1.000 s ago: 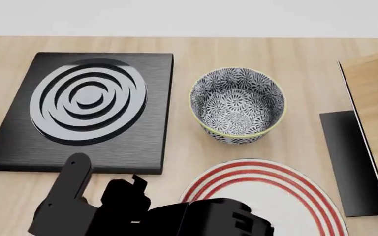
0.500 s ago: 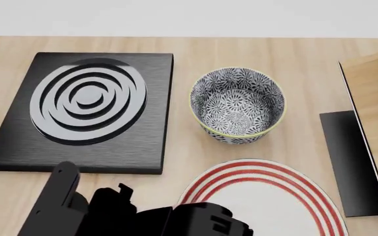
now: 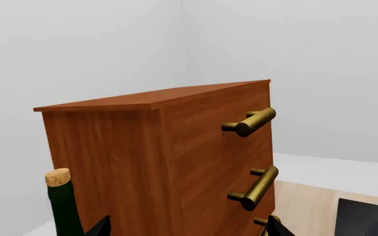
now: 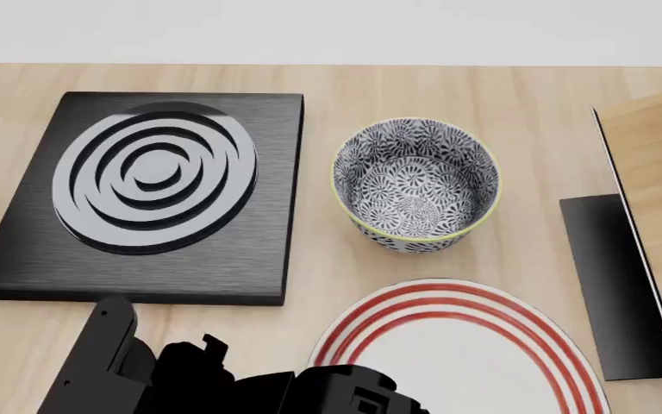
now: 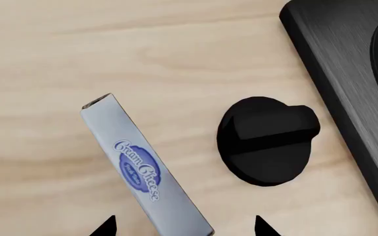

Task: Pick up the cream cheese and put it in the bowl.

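The cream cheese [image 5: 136,167], a pale blue-grey box with a dark blue oval logo, lies on the wooden table in the right wrist view. My right gripper [image 5: 183,227] is open, its two black fingertips on either side of the box's near end, not closed on it. The bowl [image 4: 415,185], black-and-white floral with a yellow-green rim, stands empty at the table's middle in the head view. The cream cheese is hidden in the head view, under a black arm [image 4: 227,379] at the bottom. My left gripper [image 3: 186,228] is open and empty, facing a cabinet.
A black stove plate [image 4: 147,194] with grey rings lies left of the bowl; its round black knob [image 5: 267,140] sits beside the cream cheese. A white plate with red rings [image 4: 458,354] lies in front of the bowl. A brown drawer cabinet [image 3: 175,157] and a corked bottle [image 3: 64,206] face the left wrist.
The black arm in the head view has moved down and left, toward the table's near edge, uncovering more of the plate. The bowl has not moved.
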### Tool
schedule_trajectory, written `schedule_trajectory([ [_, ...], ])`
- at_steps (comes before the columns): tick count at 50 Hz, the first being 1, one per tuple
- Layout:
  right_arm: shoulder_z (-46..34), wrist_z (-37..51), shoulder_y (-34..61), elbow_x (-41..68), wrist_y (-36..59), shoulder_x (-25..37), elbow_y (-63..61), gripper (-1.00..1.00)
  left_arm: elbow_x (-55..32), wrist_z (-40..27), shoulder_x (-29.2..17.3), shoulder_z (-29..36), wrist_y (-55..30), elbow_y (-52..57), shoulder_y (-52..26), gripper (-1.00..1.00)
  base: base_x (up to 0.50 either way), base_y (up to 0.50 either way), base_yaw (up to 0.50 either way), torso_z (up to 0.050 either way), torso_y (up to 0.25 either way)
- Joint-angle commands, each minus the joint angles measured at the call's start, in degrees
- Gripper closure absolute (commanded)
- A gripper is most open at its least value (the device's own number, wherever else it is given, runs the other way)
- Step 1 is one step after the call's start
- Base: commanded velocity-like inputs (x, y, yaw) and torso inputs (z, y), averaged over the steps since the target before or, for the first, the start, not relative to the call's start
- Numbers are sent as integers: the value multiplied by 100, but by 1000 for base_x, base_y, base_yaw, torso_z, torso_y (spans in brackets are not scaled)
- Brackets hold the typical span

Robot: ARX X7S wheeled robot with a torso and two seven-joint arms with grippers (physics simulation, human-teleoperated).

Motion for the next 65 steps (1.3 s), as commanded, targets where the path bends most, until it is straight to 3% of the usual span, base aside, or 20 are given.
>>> schedule_trajectory([
  [1, -128, -142, -47, -120, -163, -32, 222, -100, 2, -17, 0, 0, 16, 6, 5, -100, 0, 0, 0, 0, 0],
  [65, -611, -663, -57, -517, -632, -290, 1139, -100, -6, -70, -3, -13, 138, 10, 48, -100, 0, 0, 0, 0, 0],
])
